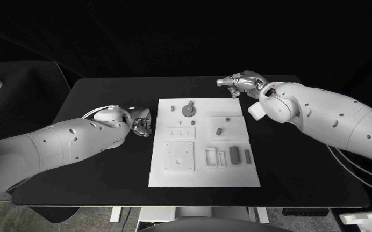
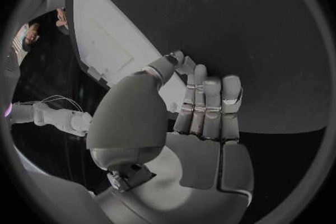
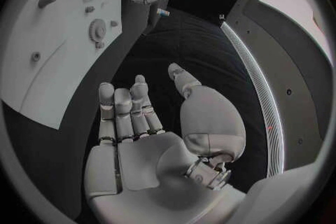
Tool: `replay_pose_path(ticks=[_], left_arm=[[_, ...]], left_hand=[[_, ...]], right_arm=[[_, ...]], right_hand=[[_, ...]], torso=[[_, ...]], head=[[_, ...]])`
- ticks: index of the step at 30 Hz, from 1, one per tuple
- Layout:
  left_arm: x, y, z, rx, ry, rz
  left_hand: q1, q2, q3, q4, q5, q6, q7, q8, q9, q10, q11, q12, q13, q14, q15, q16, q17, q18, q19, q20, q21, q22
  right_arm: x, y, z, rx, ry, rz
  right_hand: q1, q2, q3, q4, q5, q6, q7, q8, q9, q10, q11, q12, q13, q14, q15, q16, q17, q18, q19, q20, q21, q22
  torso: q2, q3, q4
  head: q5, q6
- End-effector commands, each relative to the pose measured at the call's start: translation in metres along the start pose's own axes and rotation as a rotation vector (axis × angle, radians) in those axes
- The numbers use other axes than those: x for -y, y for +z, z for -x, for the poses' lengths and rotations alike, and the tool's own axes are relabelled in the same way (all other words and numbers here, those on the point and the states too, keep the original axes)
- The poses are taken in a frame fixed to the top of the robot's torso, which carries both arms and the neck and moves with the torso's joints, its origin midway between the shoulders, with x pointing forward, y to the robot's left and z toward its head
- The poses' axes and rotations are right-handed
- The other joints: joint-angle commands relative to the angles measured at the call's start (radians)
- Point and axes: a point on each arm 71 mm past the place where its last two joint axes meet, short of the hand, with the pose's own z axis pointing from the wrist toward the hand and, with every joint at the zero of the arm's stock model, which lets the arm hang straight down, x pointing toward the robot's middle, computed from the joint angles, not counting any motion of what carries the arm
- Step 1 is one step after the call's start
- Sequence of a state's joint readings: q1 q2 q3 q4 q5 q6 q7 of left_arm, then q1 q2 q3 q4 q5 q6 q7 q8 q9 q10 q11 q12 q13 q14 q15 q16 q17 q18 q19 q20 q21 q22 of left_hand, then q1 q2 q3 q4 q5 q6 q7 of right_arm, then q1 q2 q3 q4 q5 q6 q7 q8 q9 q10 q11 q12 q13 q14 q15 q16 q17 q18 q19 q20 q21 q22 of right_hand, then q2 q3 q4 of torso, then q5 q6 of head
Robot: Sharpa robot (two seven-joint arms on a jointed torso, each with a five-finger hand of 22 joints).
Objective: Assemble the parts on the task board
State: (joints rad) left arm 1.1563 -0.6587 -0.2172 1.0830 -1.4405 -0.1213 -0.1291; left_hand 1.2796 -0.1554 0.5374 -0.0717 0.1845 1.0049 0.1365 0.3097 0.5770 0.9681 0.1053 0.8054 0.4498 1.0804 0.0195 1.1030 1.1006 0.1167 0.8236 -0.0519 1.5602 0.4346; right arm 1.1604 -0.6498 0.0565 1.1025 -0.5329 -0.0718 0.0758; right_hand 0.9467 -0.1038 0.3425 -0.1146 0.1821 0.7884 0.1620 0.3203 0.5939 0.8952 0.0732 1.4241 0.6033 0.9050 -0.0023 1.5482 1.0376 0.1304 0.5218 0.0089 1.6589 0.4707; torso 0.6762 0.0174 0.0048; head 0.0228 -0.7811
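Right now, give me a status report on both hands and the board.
Left hand mostly closed, beside the board's left edge, holding nothing. Right hand open, off the far right corner. Board flat mid-table, grey parts untouched on it. Nothing in the way.

This looks like a robot lab. A black tabletop [image 1: 101, 135] stands in a dark room with black curtains behind, and a white board [image 1: 203, 175] of small parts lies between two robot arms.

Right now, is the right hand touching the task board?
Apart. In the head view the right hand sits past the far right corner of the task board, with black table between them; the right wrist view shows its fingers empty.
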Motion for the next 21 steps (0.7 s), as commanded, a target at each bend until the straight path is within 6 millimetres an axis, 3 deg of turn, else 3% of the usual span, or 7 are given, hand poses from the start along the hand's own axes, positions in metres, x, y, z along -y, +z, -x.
replay_pose_path(ticks=[1,14,21], left_arm=[[-0.018,-0.005,-0.027,-0.105,-0.060,0.052],[-0.034,-0.012,-0.020,-0.098,-0.341,0.052],[-0.030,-0.013,0.001,-0.086,-0.523,-0.017]], left_hand=[[0.052,0.088,0.037,0.012,0.003,0.014,-0.001,0.011,-0.060,-0.006,0.000,0.012,0.005,-0.007,-0.001,0.009,0.004,0.006,-0.004,-0.001,0.006,0.003],[0.021,0.088,0.060,0.033,0.000,0.035,-0.006,0.021,-0.055,-0.004,-0.012,0.021,0.006,0.002,-0.001,0.024,0.012,0.006,0.004,-0.001,0.022,0.010],[0.000,0.076,0.061,0.045,-0.002,0.035,-0.005,0.021,-0.055,-0.005,-0.014,0.020,0.004,0.007,-0.001,0.031,0.014,0.007,0.007,-0.002,0.030,0.013]], right_arm=[[-0.001,-0.001,-0.002,-0.013,-0.020,0.014],[-0.007,-0.005,-0.011,-0.011,-0.174,0.088],[-0.011,-0.008,-0.020,-0.024,-0.275,0.131]], right_hand=[[0.005,0.002,-0.006,0.001,0.000,0.002,0.004,0.006,0.001,-0.008,0.001,0.005,-0.002,-0.006,-0.004,0.003,-0.002,0.002,-0.007,-0.001,0.105,0.000],[0.047,0.019,0.007,-0.011,0.002,0.008,0.003,0.009,0.003,-0.005,-0.002,0.008,-0.002,-0.003,-0.006,0.006,-0.002,0.005,-0.006,-0.004,0.108,0.001],[0.060,0.019,0.010,-0.014,0.002,0.010,0.003,0.011,0.003,-0.003,-0.003,0.009,-0.002,-0.002,-0.006,0.007,-0.002,0.006,-0.005,-0.004,0.109,0.001]], torso=[[0.000,-0.0001,0.0005],[-0.001,0.0011,0.0003],[0.000,0.0004,-0.0002]], head=[[0.000,0.002],[-0.002,0.013],[0.000,0.019]])
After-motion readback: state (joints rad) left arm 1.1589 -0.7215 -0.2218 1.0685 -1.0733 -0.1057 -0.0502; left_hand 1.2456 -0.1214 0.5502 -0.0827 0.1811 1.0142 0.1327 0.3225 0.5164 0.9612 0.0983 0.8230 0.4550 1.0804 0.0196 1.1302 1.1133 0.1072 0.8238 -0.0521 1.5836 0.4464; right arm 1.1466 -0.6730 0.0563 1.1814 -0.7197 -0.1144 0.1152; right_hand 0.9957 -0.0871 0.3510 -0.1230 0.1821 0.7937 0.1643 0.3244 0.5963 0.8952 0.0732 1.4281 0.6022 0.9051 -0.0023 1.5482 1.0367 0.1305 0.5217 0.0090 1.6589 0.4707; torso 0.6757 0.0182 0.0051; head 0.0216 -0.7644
